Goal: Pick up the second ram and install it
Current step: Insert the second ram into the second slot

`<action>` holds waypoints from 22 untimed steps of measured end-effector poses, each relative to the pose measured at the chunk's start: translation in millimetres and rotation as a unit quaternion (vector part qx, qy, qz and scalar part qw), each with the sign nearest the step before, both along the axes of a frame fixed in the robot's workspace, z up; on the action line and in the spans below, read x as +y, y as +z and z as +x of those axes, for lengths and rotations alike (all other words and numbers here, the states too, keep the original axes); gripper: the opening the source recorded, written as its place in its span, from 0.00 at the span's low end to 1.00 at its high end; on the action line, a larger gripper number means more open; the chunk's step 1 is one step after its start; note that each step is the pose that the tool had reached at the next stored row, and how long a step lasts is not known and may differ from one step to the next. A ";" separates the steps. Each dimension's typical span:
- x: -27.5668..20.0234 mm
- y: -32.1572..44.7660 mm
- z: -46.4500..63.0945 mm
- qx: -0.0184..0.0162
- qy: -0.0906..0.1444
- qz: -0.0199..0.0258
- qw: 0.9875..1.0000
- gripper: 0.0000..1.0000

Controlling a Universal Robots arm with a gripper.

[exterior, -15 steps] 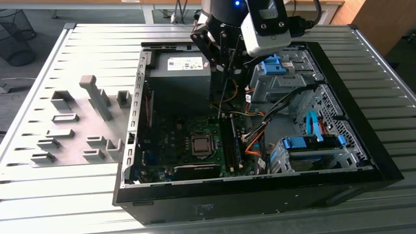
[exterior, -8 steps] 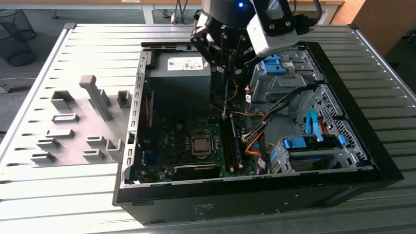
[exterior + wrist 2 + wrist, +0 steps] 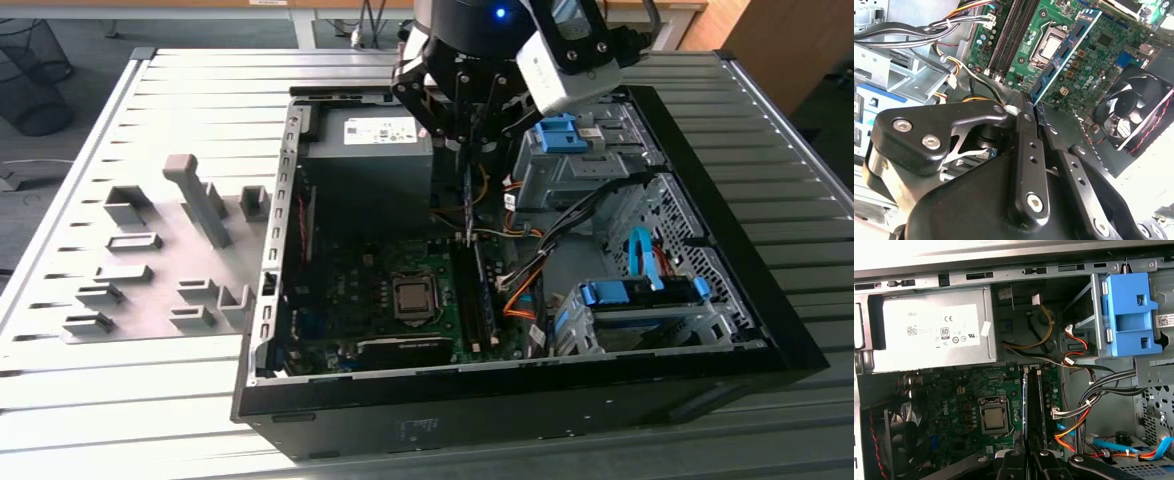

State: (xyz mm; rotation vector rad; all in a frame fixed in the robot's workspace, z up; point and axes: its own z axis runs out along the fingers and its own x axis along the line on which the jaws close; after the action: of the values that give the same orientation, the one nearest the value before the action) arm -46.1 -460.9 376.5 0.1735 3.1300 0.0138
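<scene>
My gripper (image 3: pixel 467 140) hangs inside the open computer case (image 3: pixel 534 390), above the motherboard. It is shut on the second ram (image 3: pixel 1066 50), a thin green-blue strip that juts out past the black fingers (image 3: pixel 1026 130). Seen edge-on in the first wrist view, the ram (image 3: pixel 1024 400) lines up along the black memory slots (image 3: pixel 1035 405) beside the processor socket (image 3: pixel 993 419), with the gripper (image 3: pixel 1027 452) behind it. In the exterior view the ram (image 3: pixel 470 195) points down toward the slots (image 3: pixel 474 300), still above them.
A grey power supply (image 3: pixel 367 135) lies just beside the gripper. Blue drive brackets (image 3: pixel 641 295) and orange and black cables (image 3: pixel 514 290) crowd the exterior view's right of the slots. A case fan (image 3: pixel 1134 112) sits near the board. Grey holder blocks (image 3: pixel 200 200) stand outside the case.
</scene>
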 end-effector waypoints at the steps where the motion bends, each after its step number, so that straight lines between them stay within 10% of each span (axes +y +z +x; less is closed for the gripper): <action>1: 0.0 0.0 0.0 0.000 0.000 0.000 1.000 0.14; 22: -0.2 -2.0 0.0 0.000 0.041 0.000 0.999 0.14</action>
State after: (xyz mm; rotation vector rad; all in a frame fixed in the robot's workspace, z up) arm -46.1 -461.2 374.5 0.0459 3.1348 0.0141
